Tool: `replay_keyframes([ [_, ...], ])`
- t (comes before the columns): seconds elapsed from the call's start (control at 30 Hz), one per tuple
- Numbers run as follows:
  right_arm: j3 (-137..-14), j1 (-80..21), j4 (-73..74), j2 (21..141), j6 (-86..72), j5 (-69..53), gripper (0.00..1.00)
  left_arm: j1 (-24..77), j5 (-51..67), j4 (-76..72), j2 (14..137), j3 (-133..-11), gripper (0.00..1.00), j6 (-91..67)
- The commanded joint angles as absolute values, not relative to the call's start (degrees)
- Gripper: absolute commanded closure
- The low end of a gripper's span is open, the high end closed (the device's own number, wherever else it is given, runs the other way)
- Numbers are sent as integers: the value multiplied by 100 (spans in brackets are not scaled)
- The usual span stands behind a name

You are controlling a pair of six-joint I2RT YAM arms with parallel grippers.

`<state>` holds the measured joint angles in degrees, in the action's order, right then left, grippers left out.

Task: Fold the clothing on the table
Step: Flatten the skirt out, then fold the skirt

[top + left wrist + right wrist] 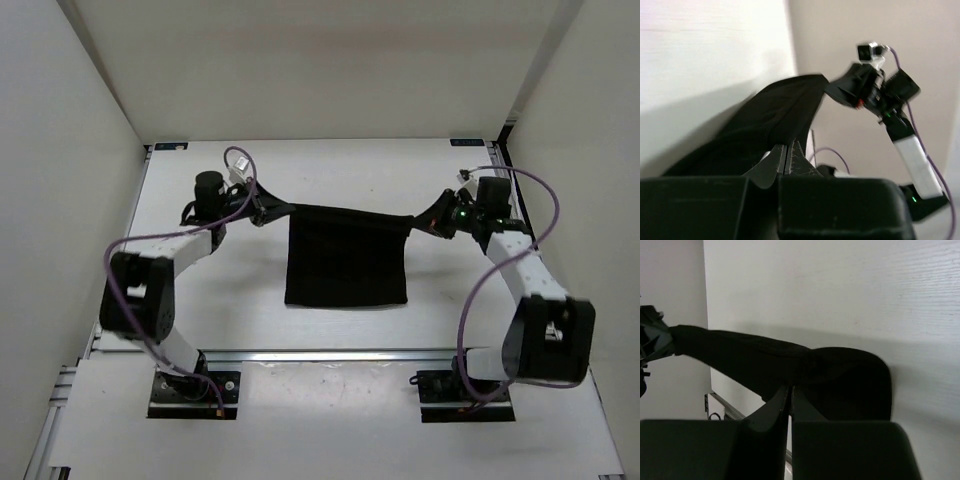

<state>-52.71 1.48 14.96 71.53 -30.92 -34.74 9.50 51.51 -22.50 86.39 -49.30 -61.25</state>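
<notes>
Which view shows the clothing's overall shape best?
Top external: the whole clothing shows, top edge held between the left gripper and right gripper. Both wrist views show only an edge-on span, close up.

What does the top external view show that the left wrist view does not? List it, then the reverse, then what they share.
Only top external: the whole table, both arm bases, and the clothing down to its lower edge. Only left wrist: the left gripper up close, its jaws pressed together on the fabric. Both: the clothing pulled taut across to the right gripper, which holds the other corner.
</notes>
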Motion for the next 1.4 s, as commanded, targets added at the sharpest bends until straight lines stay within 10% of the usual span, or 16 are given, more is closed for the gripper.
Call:
replay_keyframes([
  [0.0, -5815, 255, 467, 8135, -3182, -4017, 100, 1019, 4324, -1923, 9523, -5815, 100, -5580],
  [0.5, -6865, 483, -71, 9800, -3568, -4464, 100, 1143, 4403, -2461, 11382, -7277, 100, -6399],
  [1.3, -5791, 466, 2786, 9799, -2478, -3683, 100, 2206, 4263, -2294, 9896, -3911, 100, -5977],
  [1.37, -5888, 518, 2996, 9914, -2435, -3472, 85, 2276, 4202, -2076, 9923, -3928, 99, -5846],
])
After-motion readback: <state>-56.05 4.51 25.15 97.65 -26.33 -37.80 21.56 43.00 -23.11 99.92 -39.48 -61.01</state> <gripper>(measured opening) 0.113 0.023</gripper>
